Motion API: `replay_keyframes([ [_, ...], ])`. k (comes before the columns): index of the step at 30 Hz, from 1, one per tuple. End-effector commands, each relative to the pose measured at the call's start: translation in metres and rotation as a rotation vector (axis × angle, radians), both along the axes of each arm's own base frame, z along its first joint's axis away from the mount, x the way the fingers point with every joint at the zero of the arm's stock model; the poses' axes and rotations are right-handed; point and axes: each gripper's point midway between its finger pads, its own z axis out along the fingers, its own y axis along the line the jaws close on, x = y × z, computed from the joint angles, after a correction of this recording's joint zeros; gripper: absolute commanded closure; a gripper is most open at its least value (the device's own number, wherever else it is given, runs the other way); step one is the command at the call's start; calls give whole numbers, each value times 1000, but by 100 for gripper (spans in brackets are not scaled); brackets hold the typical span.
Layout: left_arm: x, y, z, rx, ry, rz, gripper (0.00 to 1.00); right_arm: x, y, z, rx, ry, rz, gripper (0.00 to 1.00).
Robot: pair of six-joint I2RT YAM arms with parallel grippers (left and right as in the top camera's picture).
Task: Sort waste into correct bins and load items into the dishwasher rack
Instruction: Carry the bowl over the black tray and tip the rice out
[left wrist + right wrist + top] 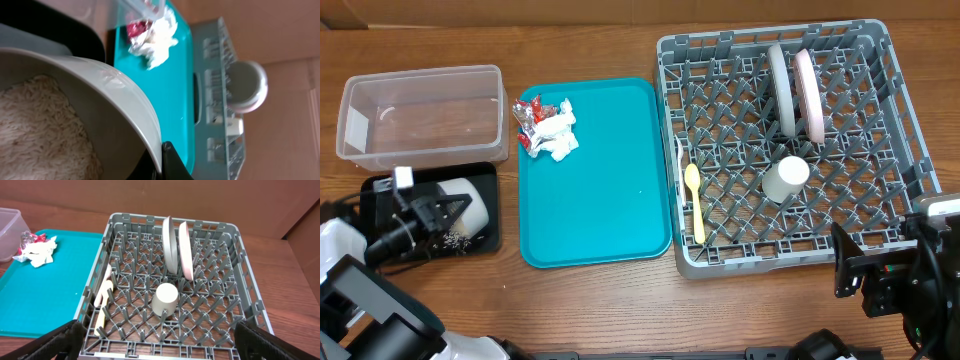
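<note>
my left gripper (448, 212) is pressed shut, pinching the rim of the small pale ceramic bowl (117, 100). it holds the bowl over the shallow black rectangular tray (378, 190) at 9 o'clock, probably to tip out the white rice grains (40, 130). the right gripper (160, 342) hangs spread at 5 o'clock of the grey lattice plastic rack (772, 262).

Table (620, 300): wood grain, matt brown.
Tub (420, 72), far left: clear plastic, glossy.
Teal tray (600, 200): smooth plastic, faint sheen.
Rack (760, 38), right: grey matt plastic lattice.
Bowl (115, 100): pale, smooth, glossy.
Grains (35, 125) inside it: matt, rough.
Wrappers (530, 112): shiny crinkled foil.
Napkin (558, 140): crumpled soft paper.
</note>
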Motion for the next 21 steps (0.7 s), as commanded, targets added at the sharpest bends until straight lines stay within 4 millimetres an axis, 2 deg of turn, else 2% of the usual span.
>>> replay_keyframes([
  [1, -3, 13, 19, -54, -181, 65, 96, -2, -3, 2, 7, -11, -15, 0],
  [5, -9, 28, 33, -122, -247, 149, 96, -2, -3, 2, 7, -11, -15, 0],
  [8, -10, 29, 33, -123, -244, 157, 96, -2, -3, 2, 7, -11, -15, 0],
  [10, -9, 28, 40, -141, -283, 161, 96, -2, -3, 2, 7, -11, -15, 0],
  [11, -8, 31, 34, -86, -287, 145, 96, -2, -3, 2, 7, -11, -15, 0],
  [13, -6, 35, 32, -131, -245, 170, 96, -2, -3, 2, 7, -11, -15, 0],
  [16, -6, 33, 43, -179, -291, 180, 96, -2, -3, 2, 7, -11, -15, 0],
  [18, -4, 37, 33, -113, -280, 165, 96, -2, -3, 2, 7, -11, -15, 0],
  [21, -3, 37, 39, -219, -245, 199, 96, -2, -3, 2, 7, -11, -15, 0],
])
